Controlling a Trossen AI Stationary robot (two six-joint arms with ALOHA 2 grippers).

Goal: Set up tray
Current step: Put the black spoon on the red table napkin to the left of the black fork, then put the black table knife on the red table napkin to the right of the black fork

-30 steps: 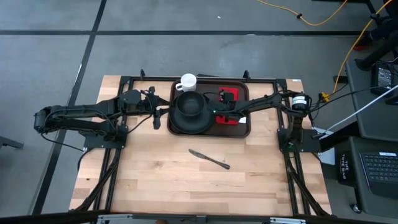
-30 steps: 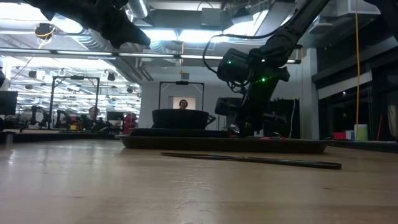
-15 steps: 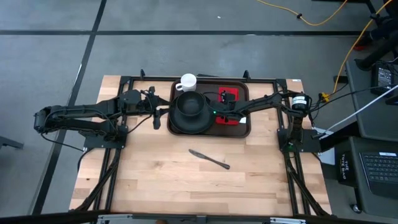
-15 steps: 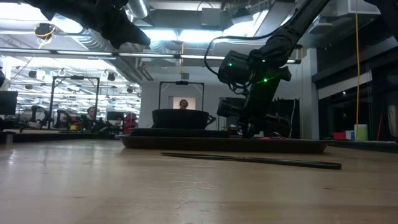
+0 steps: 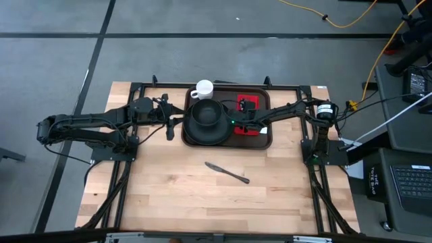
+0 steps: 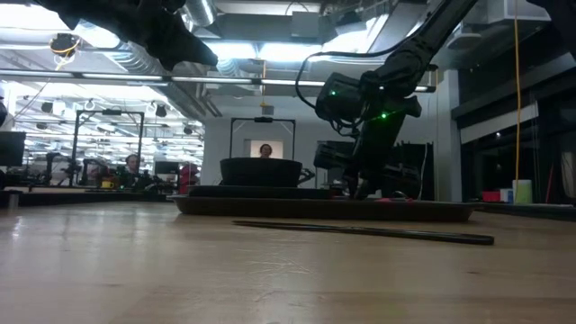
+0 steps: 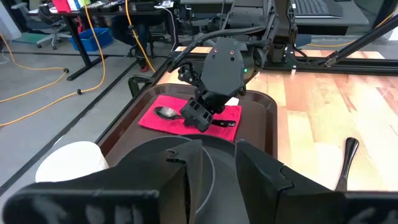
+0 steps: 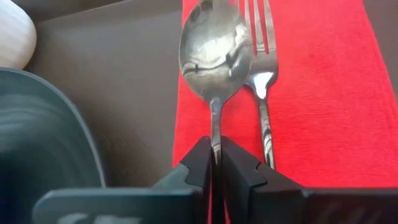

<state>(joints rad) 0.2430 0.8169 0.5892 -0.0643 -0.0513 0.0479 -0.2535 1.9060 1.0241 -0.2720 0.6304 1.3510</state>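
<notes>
The dark brown tray [image 5: 264, 141] lies at the table's far middle. On it are a black bowl [image 5: 206, 118], a white mug [image 5: 202, 89] and a red napkin [image 8: 323, 93]. A spoon [image 8: 214, 43] and a fork [image 8: 261, 62] lie side by side on the napkin. My right gripper [image 8: 215, 158] is low over the napkin [image 5: 253, 101], shut on the spoon's handle. My left gripper [image 7: 219, 174] hovers open at the tray's left edge [image 5: 174, 125], above the bowl's rim, with nothing between its fingers. My right gripper pinches the spoon's thin handle [image 8: 215, 134] between its two fingers, a little behind the spoon's bowl. The fingers slant down from the near right, pointing along the spoon. The spoon's bowl [image 8: 211, 56] lies on the red napkin beside the fork.
A knife [image 5: 227, 173] lies on the bare wood nearer the front, right of the middle, and shows in the low view [image 6: 360, 231]. The wooden tabletop around it and toward the near edge is free. The arms' black frames stand at both sides.
</notes>
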